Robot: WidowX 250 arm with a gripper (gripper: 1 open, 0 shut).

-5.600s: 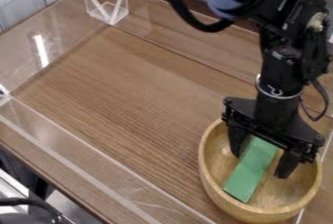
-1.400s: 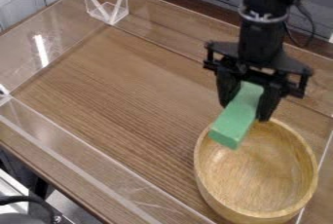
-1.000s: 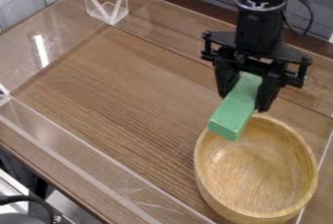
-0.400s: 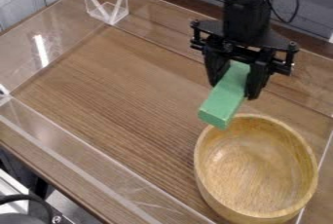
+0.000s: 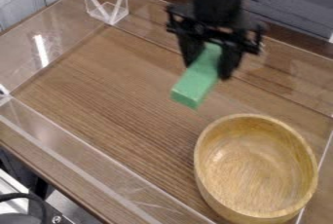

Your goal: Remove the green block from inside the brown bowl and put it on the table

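My gripper hangs pointing down over the table, shut on the upper end of the green block. The block dangles tilted, its lower end toward the left, in the air above the wood. It is well clear of the brown bowl, which sits at the lower right with nothing showing inside it. The gripper is up and to the left of the bowl's rim.
Low clear plastic walls border the tabletop on the left and front. A small clear stand sits at the far left corner. Black cables trail behind the arm at the top.
The gripper has carried the green block leftward and a little up, away from the bowl's rim and out over the bare wood. The bowl has stayed put.
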